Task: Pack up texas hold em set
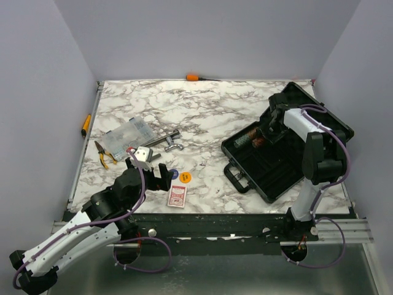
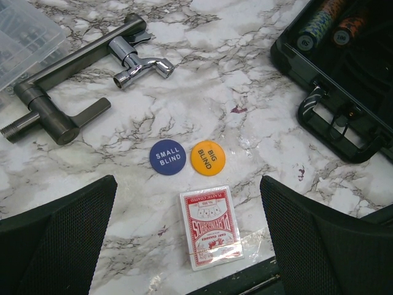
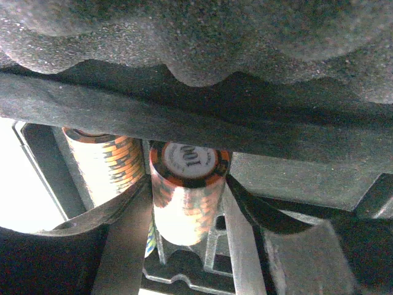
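Right wrist: foam lid (image 3: 196,37) fills top; right pincer (image 3: 186,190) flanks chip stack (image 3: 188,167), grip unclear. Left pincer (image 2: 187,190) wide open, empty.

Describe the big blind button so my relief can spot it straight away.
On the marble table, look at the near edge by the left hand, where the red-backed card deck lies. Just beyond the deck two round discs sit side by side. The big blind button is the orange one, on the side toward the black case; its blue neighbour reads SMALL BLIND.
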`<state>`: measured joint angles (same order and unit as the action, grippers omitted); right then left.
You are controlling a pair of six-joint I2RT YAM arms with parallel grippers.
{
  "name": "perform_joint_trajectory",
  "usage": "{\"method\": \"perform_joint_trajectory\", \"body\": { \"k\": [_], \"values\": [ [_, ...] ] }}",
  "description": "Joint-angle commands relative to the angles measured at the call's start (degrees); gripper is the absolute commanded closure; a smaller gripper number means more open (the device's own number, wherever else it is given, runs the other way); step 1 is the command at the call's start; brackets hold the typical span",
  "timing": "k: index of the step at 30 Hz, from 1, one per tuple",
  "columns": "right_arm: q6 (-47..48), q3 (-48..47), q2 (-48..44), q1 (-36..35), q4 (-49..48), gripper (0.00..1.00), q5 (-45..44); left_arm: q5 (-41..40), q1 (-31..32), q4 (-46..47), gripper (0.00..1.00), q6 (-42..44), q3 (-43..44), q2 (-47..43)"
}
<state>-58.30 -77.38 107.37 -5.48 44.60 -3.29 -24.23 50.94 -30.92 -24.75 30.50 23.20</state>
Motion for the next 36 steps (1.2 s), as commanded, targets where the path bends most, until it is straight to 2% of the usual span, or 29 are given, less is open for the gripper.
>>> {"method": "perform_joint_trajectory", "body": {
  "k": [1, 5, 15, 23, 27, 36],
  "values": [
    [1.4, -1.3, 1.2, 0.8, -1.7, 0.46, 0.3, 0.7, -0.4, 0.9, 0.02, 0.4, -0.3, 0.8],
    [2.1, -1.8, 0.8, 0.9, -1.7, 0.37, 0.6, 1.0, -0.4, 0.9, 0.02, 0.4, -0.2, 0.9],
    [5.2, -5.2, -2.7, 1.0, -0.3, 0.28, 1.1, 1.7, -0.4, 0.9, 0.02, 0.3, 0.0, 2.0],
    [9.0, -6.8, -6.2, 1.0, 1.9, 0.05, 2.9, 4.0, -0.4, -0.3, 0.01, -0.4, 1.7, 4.8],
    [11.2, -6.4, -8.6, 1.0, 2.7, 0.02, 2.9, 5.7, -0.4, -1.5, 0.02, -1.1, 2.9, 6.8],
    [16.3, -2.6, -15.6, 1.0, 5.5, 0.02, 4.7, 7.4, -0.4, -8.6, 0.02, -5.9, 7.6, 15.1]
  ]
}}
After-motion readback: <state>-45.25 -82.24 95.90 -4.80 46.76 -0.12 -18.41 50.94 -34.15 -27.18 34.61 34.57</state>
